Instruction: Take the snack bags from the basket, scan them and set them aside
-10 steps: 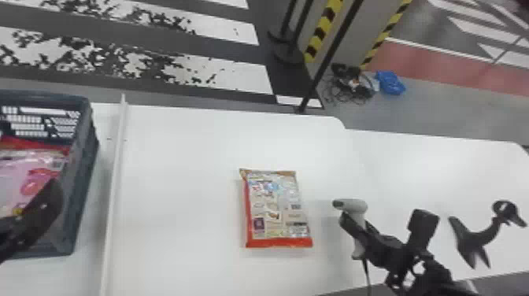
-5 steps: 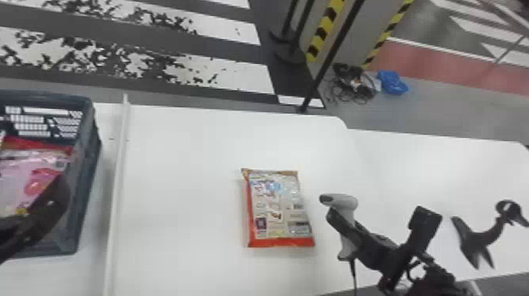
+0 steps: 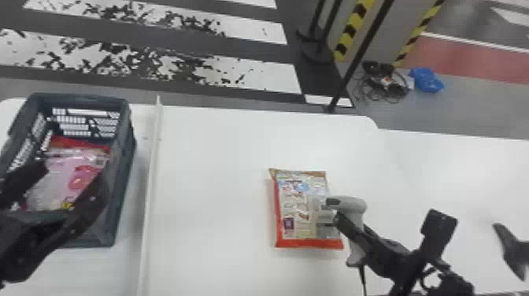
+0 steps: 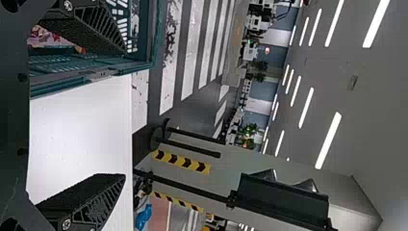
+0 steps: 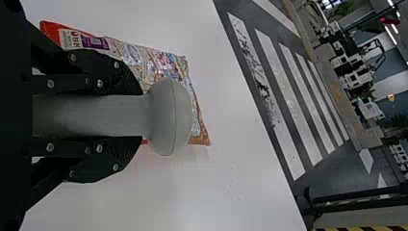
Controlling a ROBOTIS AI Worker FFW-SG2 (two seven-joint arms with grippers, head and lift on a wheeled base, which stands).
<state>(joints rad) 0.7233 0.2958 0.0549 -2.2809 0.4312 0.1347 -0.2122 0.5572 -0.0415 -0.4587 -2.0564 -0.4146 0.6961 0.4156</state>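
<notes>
While the basket [image 3: 124,173] holds a snack bag [image 3: 59,171], the left end effector [image 3: 73,178] gapes; the right one [image 3: 349,226] grips the scanner [image 3: 353,204].

Bright room; ceiling strip lights [image 4: 328,140] glow overhead. White tabletop [image 3: 212,157] shows diffuse glare. Faint shadow beside snack bag [image 3: 298,206].

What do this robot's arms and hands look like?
The left arm and right arm are black. The left gripper has two black, wedge-shaped fingers with slanting ribs on their sides and round silvery screws near their bases. The right gripper is black too, with several silvery bolts on its flat links.
</notes>
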